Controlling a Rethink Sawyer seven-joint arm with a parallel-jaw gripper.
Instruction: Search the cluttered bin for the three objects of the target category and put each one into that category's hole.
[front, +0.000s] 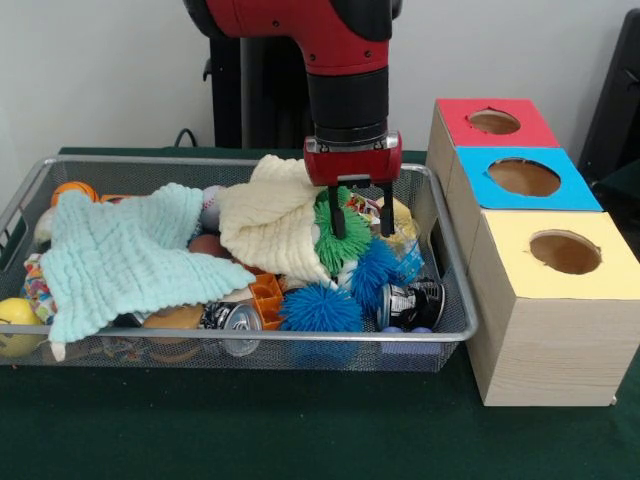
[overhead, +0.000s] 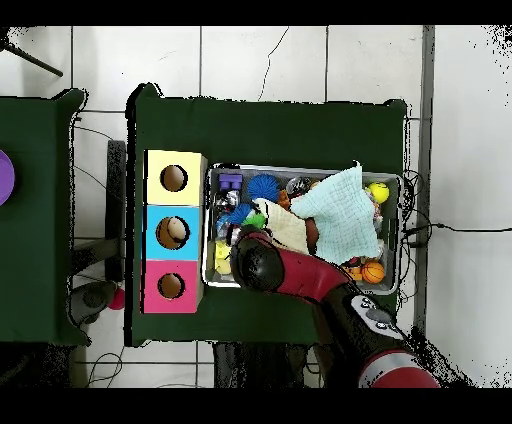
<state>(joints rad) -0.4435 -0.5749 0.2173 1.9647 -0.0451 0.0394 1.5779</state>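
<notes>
Pincer (front: 358, 222) hangs spread inside the bin (front: 250, 336), one prong over a green spiky ball (front: 338, 243), the other beside it.

One wire bin (front: 455, 330), three wooden boxes (front: 545, 330), two cloths (front: 120, 260), three spiky balls (front: 320, 308), two cans (front: 232, 318).

The bin (front: 240, 336) (overhead: 300, 168) is a wide, shallow basket of silver wire mesh with a rounded metal rim; it stands flat, lies all around and below the jaws, and is filled to the rim. Only one crinkly see-through bag (front: 408, 258) with a bluish sheen shows, low in the bin, just beside the jaws on the picture's right in the front view. The other two bags cannot be made out.
</notes>
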